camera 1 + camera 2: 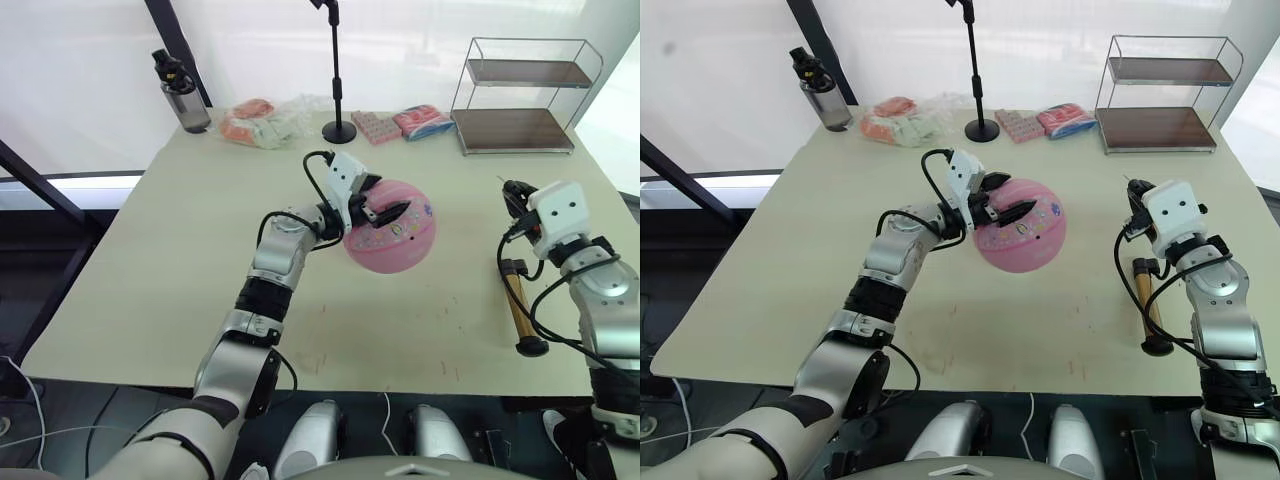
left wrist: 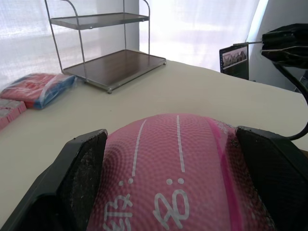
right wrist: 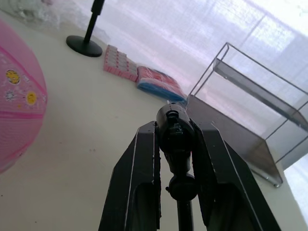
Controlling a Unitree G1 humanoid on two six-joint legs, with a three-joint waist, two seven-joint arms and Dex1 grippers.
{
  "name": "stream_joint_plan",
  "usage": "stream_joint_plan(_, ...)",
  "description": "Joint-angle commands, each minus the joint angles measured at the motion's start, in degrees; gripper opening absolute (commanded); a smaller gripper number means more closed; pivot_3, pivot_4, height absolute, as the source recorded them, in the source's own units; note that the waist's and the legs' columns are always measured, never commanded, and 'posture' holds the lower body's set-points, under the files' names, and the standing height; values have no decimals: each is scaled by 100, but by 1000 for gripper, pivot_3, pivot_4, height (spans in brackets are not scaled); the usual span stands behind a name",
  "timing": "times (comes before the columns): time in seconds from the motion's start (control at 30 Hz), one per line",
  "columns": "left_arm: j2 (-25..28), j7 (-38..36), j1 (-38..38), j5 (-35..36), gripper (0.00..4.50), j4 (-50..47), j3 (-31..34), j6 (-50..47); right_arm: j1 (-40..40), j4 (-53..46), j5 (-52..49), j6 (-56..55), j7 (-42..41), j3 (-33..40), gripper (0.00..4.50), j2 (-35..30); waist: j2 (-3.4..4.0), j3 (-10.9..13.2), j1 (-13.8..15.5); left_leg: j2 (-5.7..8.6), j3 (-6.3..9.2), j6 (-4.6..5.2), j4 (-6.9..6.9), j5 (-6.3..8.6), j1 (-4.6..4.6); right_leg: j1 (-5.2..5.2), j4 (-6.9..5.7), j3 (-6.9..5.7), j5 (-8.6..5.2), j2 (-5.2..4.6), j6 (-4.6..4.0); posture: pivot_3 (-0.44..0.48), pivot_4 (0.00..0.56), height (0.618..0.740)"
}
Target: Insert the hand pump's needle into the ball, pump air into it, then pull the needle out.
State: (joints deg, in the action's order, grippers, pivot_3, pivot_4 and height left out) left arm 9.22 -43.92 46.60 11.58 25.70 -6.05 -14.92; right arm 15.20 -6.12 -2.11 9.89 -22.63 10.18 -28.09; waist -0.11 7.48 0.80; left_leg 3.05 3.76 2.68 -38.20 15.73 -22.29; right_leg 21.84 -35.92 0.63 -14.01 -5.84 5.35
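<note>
The ball is held above the desk's middle, clamped between the left tool's point(image 1: 385, 212) spread fingers. At the right edge lies the hand pump point(image 1: 520, 310). Above it, the right tool point(image 3: 175, 144) pinches the hose fitting with the needle point(image 1: 501, 181).

Bare table point(image 1: 180, 260) lies open between the ball point(image 1: 392, 240) and the right gripper point(image 1: 512, 196), nothing standing in that gap; the hand pump point(image 1: 520, 310) lies by the right edge; the stand pole point(image 1: 337, 80), wire shelf point(image 1: 520, 95) and packets point(image 1: 400, 122) crowd the far side; the bottle point(image 1: 180, 95) stands at the far left corner.
</note>
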Motion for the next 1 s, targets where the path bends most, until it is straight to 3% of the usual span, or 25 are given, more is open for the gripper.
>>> stream_joint_plan(0.03,-10,-72,63,113,4500,-133,54,-132,134,-4,-240,132,137,222,375,91,7,13,-1,1,0,0,-1,0,-14,14,0,0,0,0,1,0,150,740)
stream_joint_plan(0.37,100,-386,168,433,4500,-702,249,-149,170,445,-548,361,346,523,375,119,8,90,-13,12,-6,-7,-1,-6,-58,61,-6,6,1,-2,2,0,150,740)
stream_joint_plan(0.7,317,-767,203,1012,4500,-1227,578,-214,-38,175,-895,383,104,535,375,94,6,102,-59,11,-13,-9,-2,-7,-64,74,-14,17,1,0,2,0,150,740)
stream_joint_plan(1.0,1420,-1827,-253,2024,4500,-2322,938,-1023,-599,-187,-1433,455,-84,1067,375,-57,9,110,-153,9,-15,-9,-5,-7,-62,76,-23,22,1,0,2,0,150,740)
